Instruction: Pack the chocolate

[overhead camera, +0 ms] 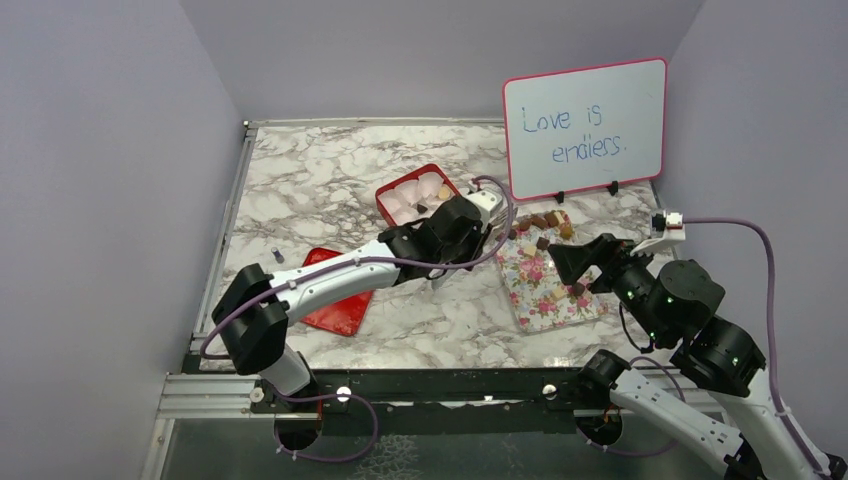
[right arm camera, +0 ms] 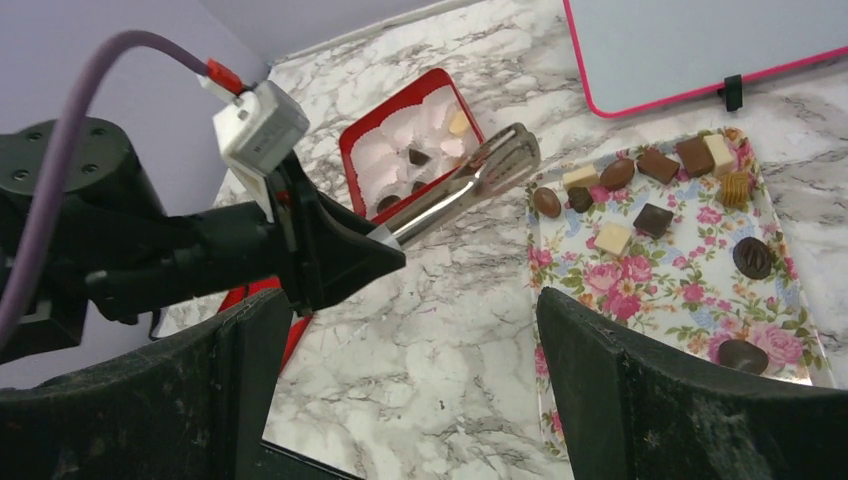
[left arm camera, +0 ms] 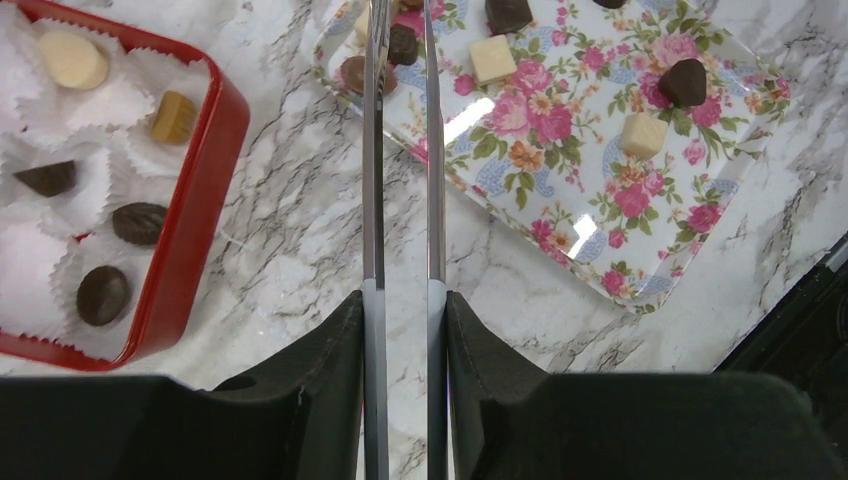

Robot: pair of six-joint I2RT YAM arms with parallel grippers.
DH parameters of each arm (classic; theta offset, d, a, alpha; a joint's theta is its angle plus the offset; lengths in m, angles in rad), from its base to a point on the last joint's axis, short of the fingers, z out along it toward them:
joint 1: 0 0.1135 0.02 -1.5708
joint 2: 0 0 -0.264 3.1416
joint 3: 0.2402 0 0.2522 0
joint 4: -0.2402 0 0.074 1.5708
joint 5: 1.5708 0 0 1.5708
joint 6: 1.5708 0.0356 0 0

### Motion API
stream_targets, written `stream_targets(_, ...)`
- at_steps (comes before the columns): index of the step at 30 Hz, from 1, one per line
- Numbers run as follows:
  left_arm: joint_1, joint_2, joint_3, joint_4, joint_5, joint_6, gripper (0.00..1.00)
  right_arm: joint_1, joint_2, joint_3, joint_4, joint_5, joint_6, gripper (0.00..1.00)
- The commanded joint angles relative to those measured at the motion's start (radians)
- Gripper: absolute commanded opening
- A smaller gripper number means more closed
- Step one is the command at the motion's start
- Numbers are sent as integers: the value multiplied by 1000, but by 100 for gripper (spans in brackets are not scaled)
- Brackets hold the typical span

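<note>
Both arms are white tubular links between chunky black joint housings. Along the left arm [overhead camera: 330, 275] runs a purple cable [right arm camera: 150, 42], which ends behind the left gripper [left arm camera: 405, 300] in a white plug [right arm camera: 258, 125] with a red tab. The right arm [overhead camera: 700, 340] shows small green lights [overhead camera: 668, 299] on the black joints behind the right gripper [right arm camera: 408, 300], a second cable [overhead camera: 770, 300], also purple, and broad, matte black fingers [right arm camera: 640, 400].

Dark brown, light brown and cream chocolate [left arm camera: 685, 82], tray [left arm camera: 560, 215] in pink roses (green leaves between), red tin [left arm camera: 195, 215], white paper cups [left arm camera: 25, 265], grey-veined white marble table [left arm camera: 290, 280]
</note>
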Motion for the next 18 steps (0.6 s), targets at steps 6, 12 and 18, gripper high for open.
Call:
stream_targets(6, 64, -132, -18, -63, 5, -58, 30, -4, -9, -41, 5, -47, 5, 98)
stream_targets(12, 63, -76, 38, -62, 82, -72, 35, -4, -16, -16, -2, -48, -2, 98)
stream_targets(18, 41, 37, 99, -57, 91, -101, 35, -4, -25, 41, -24, -5, -18, 98)
